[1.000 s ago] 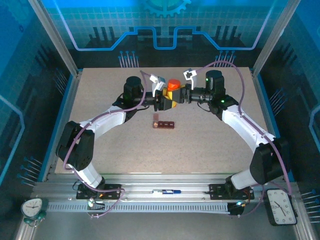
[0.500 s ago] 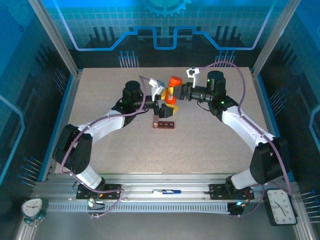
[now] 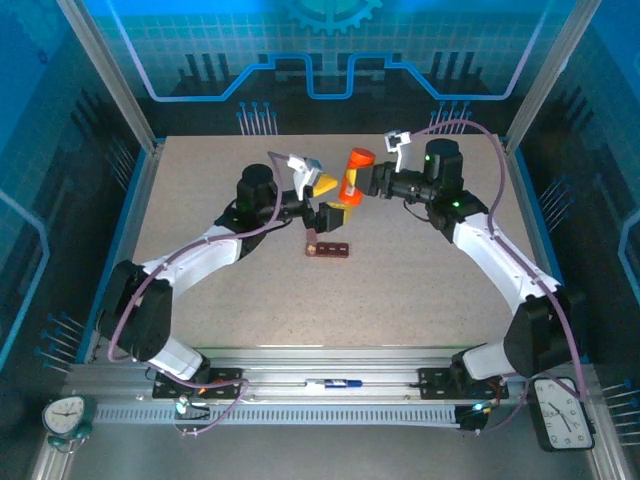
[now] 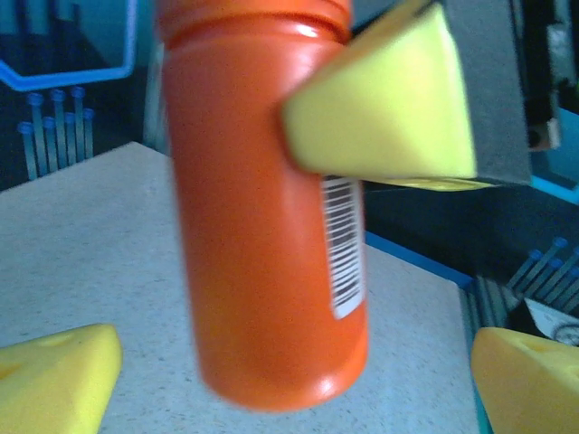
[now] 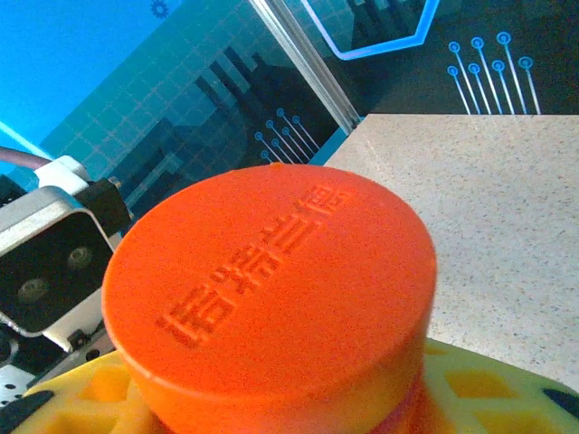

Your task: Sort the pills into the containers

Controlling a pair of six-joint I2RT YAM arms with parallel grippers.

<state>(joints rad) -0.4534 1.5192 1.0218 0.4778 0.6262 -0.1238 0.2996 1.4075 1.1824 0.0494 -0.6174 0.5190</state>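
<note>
1. Near the middle of the table (image 3: 420,290) sit the containers (image 3: 328,249): a narrow, dark red-brown bar of four small square compartments in a row. I can't make out what is in them.
2. Just past the bar, toward the far edge, an orange pill bottle (image 3: 352,177) is tilted. It has a barcode label down its side and raised characters on its cap (image 5: 271,289).
3. The right gripper (image 3: 358,186) pinches the bottle, one yellow pad (image 4: 380,99) pressed to its side.
4. The left gripper (image 3: 329,198) is spread wide, its fingertips clear of the bottle.

In the left wrist view the orange bottle (image 4: 262,226) is blurred, its top cut off at 12 o'clock. From above, the containers (image 3: 328,249) are too small to show contents.
</note>
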